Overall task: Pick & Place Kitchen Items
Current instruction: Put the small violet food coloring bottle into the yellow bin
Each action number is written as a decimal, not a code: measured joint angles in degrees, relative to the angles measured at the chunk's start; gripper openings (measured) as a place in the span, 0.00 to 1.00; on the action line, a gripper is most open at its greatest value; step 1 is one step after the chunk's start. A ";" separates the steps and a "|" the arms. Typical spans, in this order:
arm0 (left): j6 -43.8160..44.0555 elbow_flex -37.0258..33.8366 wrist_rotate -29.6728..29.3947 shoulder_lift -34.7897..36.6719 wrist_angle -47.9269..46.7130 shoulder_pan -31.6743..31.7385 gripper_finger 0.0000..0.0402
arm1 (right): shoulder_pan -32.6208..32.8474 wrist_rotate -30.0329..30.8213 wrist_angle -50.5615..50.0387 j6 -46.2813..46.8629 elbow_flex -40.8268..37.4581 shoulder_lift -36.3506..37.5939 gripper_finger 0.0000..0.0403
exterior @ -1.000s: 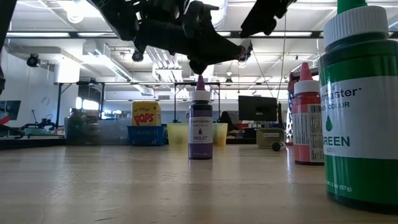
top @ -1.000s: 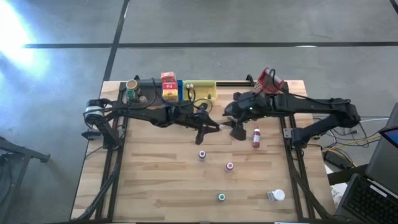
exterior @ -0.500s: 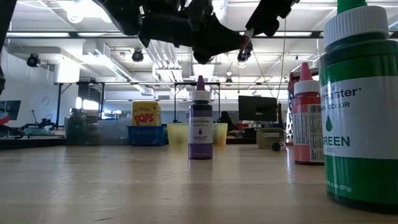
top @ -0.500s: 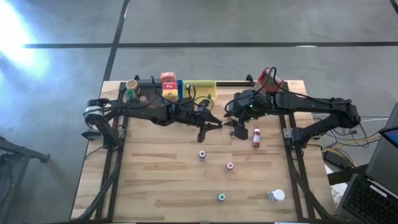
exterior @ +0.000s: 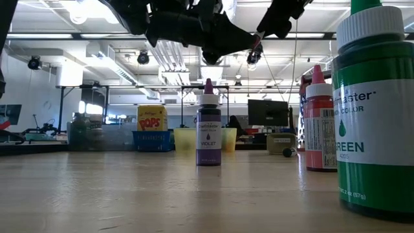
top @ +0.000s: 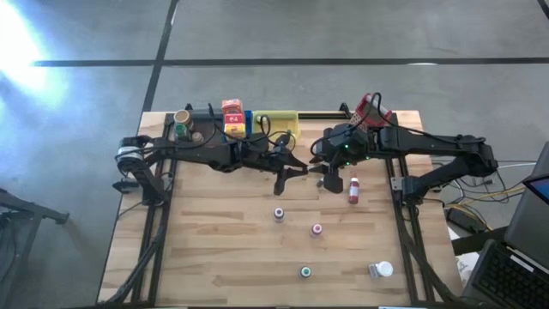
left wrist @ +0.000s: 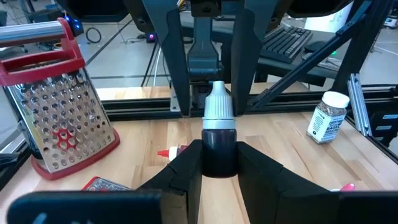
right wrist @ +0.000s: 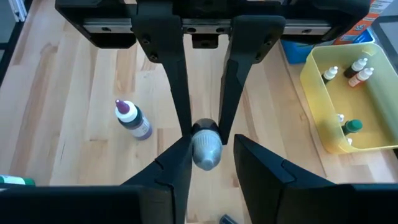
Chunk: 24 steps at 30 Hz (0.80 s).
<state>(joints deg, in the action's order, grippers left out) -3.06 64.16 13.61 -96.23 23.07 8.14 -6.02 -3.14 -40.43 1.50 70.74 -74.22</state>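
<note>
At the left of the high view, the left arm is reaching along the back half of the table toward its middle. Behind it, a red box (top: 232, 118) is standing by the back edge, and a yellow tray (right wrist: 321, 99) next to it is holding several tiny bottles.

The left gripper (left wrist: 219, 154) is hanging above the table's middle with its fingers (left wrist: 185, 171) clamping the dark body of a white-capped bottle (left wrist: 219, 134). The bottle is being held up in the air, well clear of the wood (the low view is showing both grippers high above the tabletop).

Just to the right, the right gripper (right wrist: 211, 148) is meeting it nose to nose. Its fingers (right wrist: 181, 163) are standing apart on either side of the bottle's cap. The left wrist view is showing a gap on each side, so they are not gripping it.

Below the grippers, on the front half of the table, a violet bottle (top: 279, 214), a pink-capped bottle (top: 316, 229) and a green bottle (top: 305, 272) are standing well apart from one another. A red bottle (top: 353, 190) is sitting near the right gripper, further right. A metal grater (left wrist: 59, 106) with a red handle is standing at the right back corner, and a white-capped jar (top: 381, 270) is sitting near the front right corner.
</note>
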 joint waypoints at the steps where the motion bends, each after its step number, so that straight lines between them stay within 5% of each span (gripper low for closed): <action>1: -0.11 0.00 -0.01 0.00 0.01 0.00 0.24 | 0.00 0.00 -0.18 0.00 0.00 0.00 0.27; 12: -0.25 0.33 -0.07 0.00 -0.25 0.00 0.24 | 0.00 -0.04 -0.96 -0.24 0.00 0.09 0.18; 24: 0.10 0.33 -0.82 0.00 -0.66 -0.01 0.24 | 0.00 0.22 -0.78 -0.44 0.00 0.00 0.18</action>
<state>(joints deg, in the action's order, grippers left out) -2.96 64.49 12.79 -96.23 22.41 8.13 -6.02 -2.92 -41.21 1.06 70.74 -74.22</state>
